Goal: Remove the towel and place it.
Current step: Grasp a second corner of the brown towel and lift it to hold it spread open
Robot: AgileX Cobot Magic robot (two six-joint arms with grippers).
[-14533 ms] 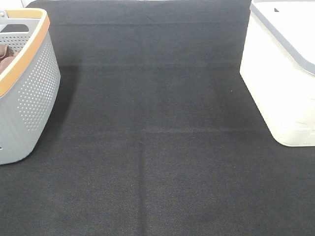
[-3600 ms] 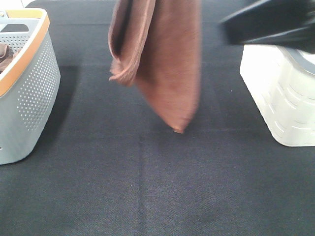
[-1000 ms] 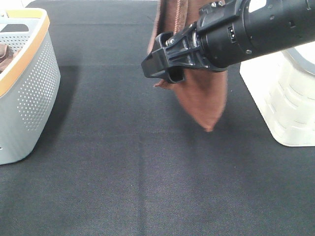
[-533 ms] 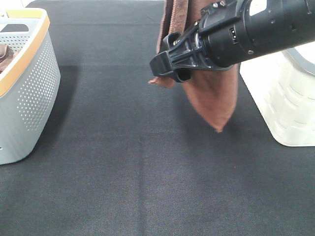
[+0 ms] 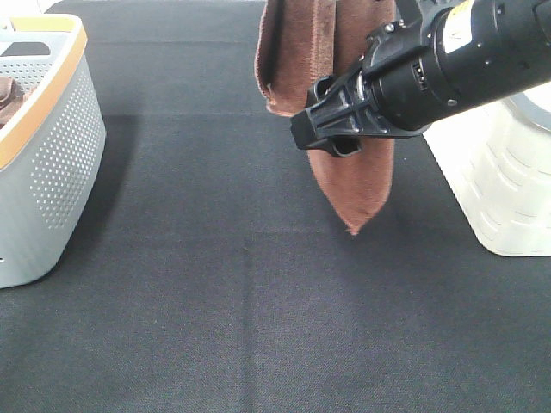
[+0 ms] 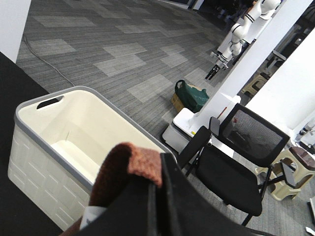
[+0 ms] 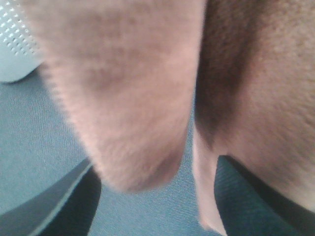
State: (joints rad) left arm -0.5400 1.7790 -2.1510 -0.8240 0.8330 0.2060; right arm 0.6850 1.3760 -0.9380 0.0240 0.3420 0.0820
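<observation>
The left gripper (image 6: 156, 196) is clamping a fold of the limp, seemingly light towel (image 5: 353, 189), drooping between the spread jaws of the right gripper (image 5: 325, 138).

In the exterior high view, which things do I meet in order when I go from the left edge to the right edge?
grey basket → towel, hanging above the table → white bin
</observation>
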